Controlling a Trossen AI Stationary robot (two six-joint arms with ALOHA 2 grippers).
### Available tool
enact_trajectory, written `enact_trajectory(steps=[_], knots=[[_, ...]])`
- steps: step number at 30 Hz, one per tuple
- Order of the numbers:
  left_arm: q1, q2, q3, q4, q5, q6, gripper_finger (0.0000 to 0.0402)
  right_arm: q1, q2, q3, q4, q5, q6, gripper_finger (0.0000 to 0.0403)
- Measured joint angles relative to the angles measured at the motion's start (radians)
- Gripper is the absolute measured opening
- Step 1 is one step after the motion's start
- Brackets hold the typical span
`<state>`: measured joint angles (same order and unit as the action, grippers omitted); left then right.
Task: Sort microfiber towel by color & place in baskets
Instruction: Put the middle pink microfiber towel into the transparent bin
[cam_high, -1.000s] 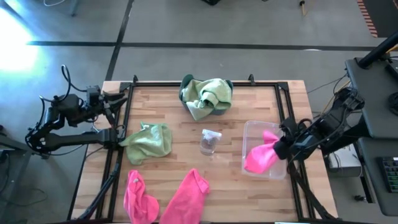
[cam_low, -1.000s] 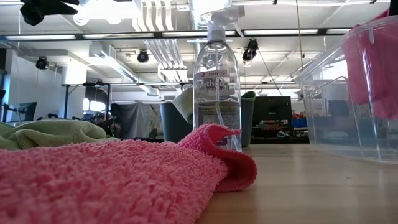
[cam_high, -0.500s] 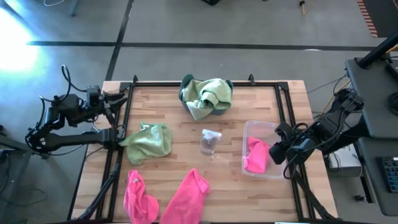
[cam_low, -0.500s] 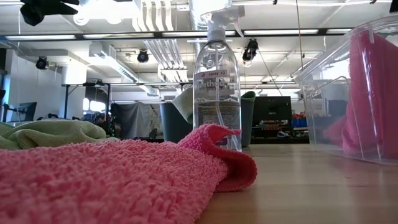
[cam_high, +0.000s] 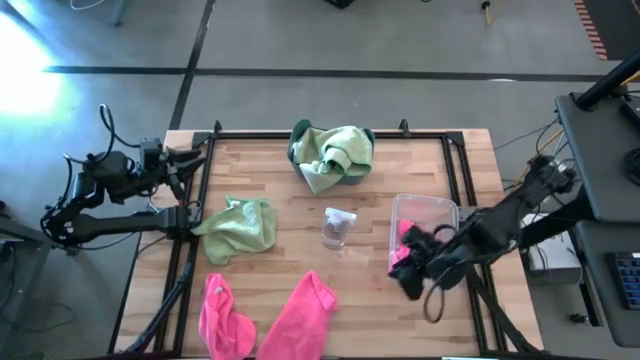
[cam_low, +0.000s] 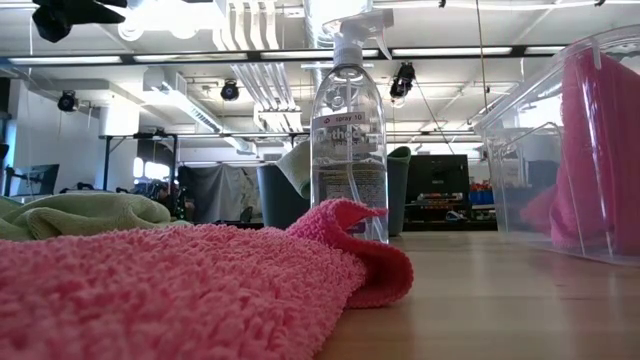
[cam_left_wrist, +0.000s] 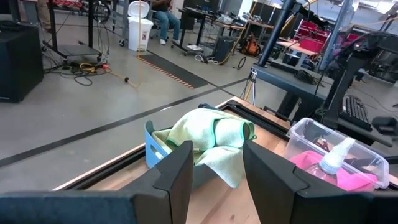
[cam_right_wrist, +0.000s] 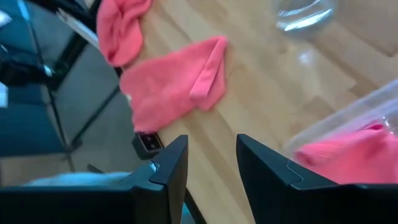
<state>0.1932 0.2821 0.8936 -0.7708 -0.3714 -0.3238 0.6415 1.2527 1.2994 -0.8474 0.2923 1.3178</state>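
The right gripper (cam_high: 412, 275) hangs over the near rim of the clear see-through plastic tub (cam_high: 444, 208), its two dark fingers (cam_right_wrist: 169, 174) spread apart with nothing between them. Inside that tub lies one bright pink cloth (cam_high: 405, 245), bunched against the wall nearest the table's middle; in the low view it stands up along the tub's side (cam_low: 598, 150), so its long axis runs roughly upright there.

Two more bright pink cloths lie on the wooden table (cam_high: 380, 300) near its front edge. The larger one (cam_high: 302, 315) is a long shape lying at a slant — one end toward the spray bottle, the other at the front edge. The smaller one (cam_high: 222, 318) is folded over on itself just beside it, toward the left arm's side.

A light green cloth (cam_high: 238, 227) lies crumpled and flat near the table's left rail. At the back, more light green cloth (cam_high: 335, 152) is heaped over the dark teal-blue tub (cam_left_wrist: 153, 148), draping past its rim; how many cloths are in the heap cannot be told.

A small clear spray bottle (cam_high: 339, 228) stands upright between the green cloth and the clear tub.

The left gripper (cam_left_wrist: 214, 162) waits off the table's left edge, fingers parted and empty, facing the teal tub.
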Motion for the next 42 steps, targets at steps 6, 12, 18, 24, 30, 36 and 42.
enact_trajectory(steps=[6, 12, 18, 24, 30, 36, 42], knots=[[0.000, 0.000, 0.000, 0.000, 0.077, -0.001, 0.0126, -0.019, 0.212, 0.133, -0.001, -0.110, -0.065, 0.0128], [0.000, 0.000, 0.000, 0.000, 0.119, 0.000, 0.0126, -0.055, 0.410, 0.310, 0.000, -0.148, -0.190, 0.0132], [0.000, 0.000, 0.000, 0.000, 0.170, 0.000, 0.0126, -0.090, 0.563, 0.476, -0.009, -0.232, -0.299, 0.0128], [0.000, 0.000, 0.000, 0.000, 0.264, 0.000, 0.0126, -0.125, 0.642, 0.573, -0.010, -0.277, -0.406, 0.0130], [0.000, 0.000, 0.000, -0.001, 0.413, -0.002, 0.0126, -0.159, 0.710, 0.609, -0.024, -0.283, -0.453, 0.0126], [0.000, 0.000, 0.000, -0.005, 0.494, -0.008, 0.0126, -0.187, 0.792, 0.610, -0.119, -0.319, -0.452, 0.0122], [0.000, -0.001, 0.000, -0.016, 0.494, -0.008, 0.0126, -0.188, 0.869, 0.609, -0.107, -0.401, -0.456, 0.0127]])
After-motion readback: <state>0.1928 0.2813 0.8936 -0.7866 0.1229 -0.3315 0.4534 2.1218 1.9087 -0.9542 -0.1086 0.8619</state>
